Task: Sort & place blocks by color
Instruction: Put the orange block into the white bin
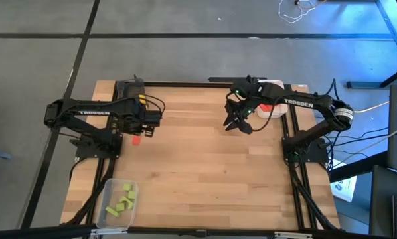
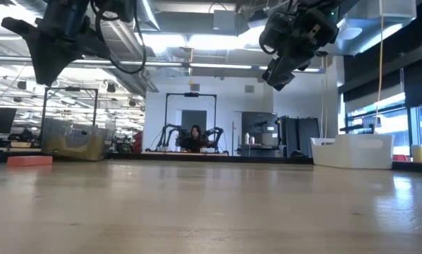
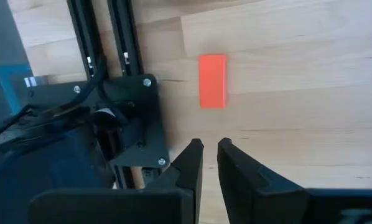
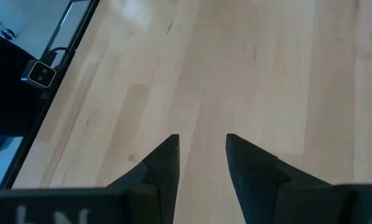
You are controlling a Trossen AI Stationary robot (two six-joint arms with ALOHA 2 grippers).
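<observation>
Red block (image 3: 213, 80) lies flat on the table (image 1: 205, 172), ahead of the left gripper (image 3: 209, 147), apart from its tips, long axis running on from the fingers. Left jaws stand narrowly parted, holding nothing. Right gripper (image 4: 201, 140) hangs well away, partly open, empty; left arm is nearer. The high view alone shows green blocks (image 1: 120, 201) in the clear tray (image 1: 109, 188).
</observation>
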